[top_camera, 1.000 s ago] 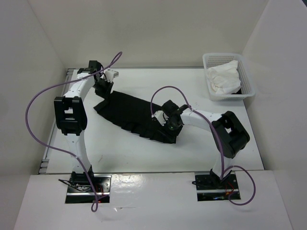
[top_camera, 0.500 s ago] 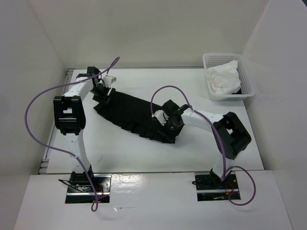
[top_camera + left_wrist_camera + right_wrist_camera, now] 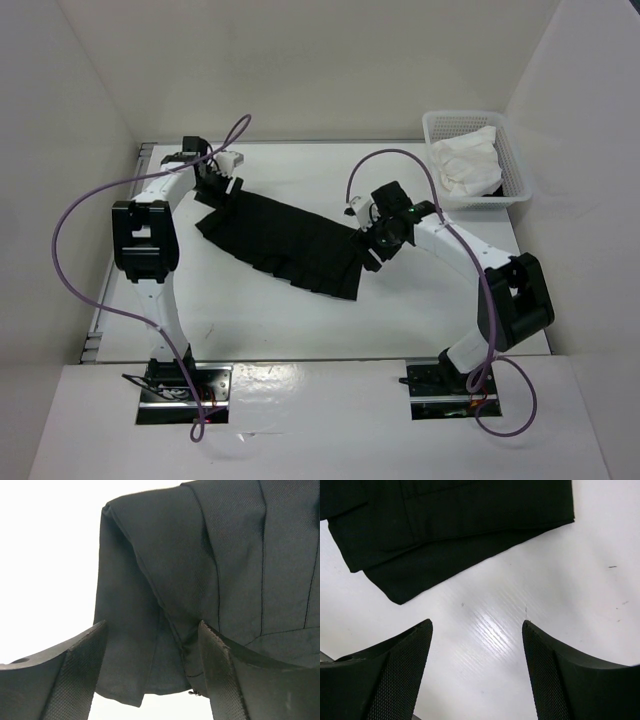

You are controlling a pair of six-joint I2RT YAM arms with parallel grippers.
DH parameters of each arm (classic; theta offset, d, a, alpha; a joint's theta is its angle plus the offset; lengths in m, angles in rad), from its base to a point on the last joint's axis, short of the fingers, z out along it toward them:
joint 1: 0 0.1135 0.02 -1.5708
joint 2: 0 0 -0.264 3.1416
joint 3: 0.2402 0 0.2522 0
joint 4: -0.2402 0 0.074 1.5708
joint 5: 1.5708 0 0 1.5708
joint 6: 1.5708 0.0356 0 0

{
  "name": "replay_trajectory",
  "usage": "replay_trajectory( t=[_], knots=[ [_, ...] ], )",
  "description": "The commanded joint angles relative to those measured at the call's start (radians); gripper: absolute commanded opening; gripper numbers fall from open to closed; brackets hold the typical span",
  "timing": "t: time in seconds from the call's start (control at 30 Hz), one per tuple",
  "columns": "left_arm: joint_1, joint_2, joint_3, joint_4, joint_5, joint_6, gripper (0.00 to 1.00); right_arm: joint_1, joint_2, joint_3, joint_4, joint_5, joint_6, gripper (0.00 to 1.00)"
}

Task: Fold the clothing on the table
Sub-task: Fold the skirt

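Black pleated thin-fabric skirt (image 3: 285, 240) lies flat, slantwise across mid white matte surface (image 3: 440, 310); left gripper (image 3: 152, 627) wide over its far-left end, right gripper (image 3: 476, 625) wide above bare surface beside hem corner; judgement: pinch both ends deep, lift evenly.

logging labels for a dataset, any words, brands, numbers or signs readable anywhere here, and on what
None can be read. The black skirt, the table, the mesh basket and the white cloth in it carry no visible text, label or sign in any of the three views.
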Motion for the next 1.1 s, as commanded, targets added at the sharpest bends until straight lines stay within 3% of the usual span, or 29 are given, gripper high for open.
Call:
replay_trajectory(
  t=[0.0,0.17,0.3,0.33,0.37,0.47,0.8,1.07],
  knots=[
    [-0.011,-0.002,-0.005,0.029,0.000,-0.025,0.78,-0.042,-0.057,-0.008,-0.019,-0.031,0.012,0.77],
    [-0.011,-0.002,-0.083,0.067,-0.014,-0.060,0.72,-0.086,-0.068,-0.008,-0.019,-0.069,0.012,0.78],
    [-0.011,0.008,-0.131,0.067,-0.053,-0.085,0.48,-0.086,-0.068,0.003,-0.019,-0.079,0.012,0.78],
    [-0.011,0.008,-0.146,0.067,-0.075,-0.109,0.35,-0.086,-0.068,0.003,-0.019,-0.079,0.012,0.78],
    [-0.011,0.008,-0.161,0.078,-0.087,-0.121,0.28,-0.086,-0.068,0.003,-0.019,-0.079,0.012,0.78],
    [-0.011,0.008,-0.197,0.069,-0.106,-0.160,0.20,-0.086,-0.058,0.012,-0.019,-0.079,0.012,0.78],
    [-0.011,-0.055,-0.309,-0.055,0.081,-0.287,0.12,-0.086,-0.049,0.012,-0.001,-0.097,0.012,0.80],
    [-0.011,-0.087,-0.411,-0.100,0.313,-0.212,0.10,-0.086,-0.049,-0.007,0.018,-0.097,0.012,0.80]
  ],
)
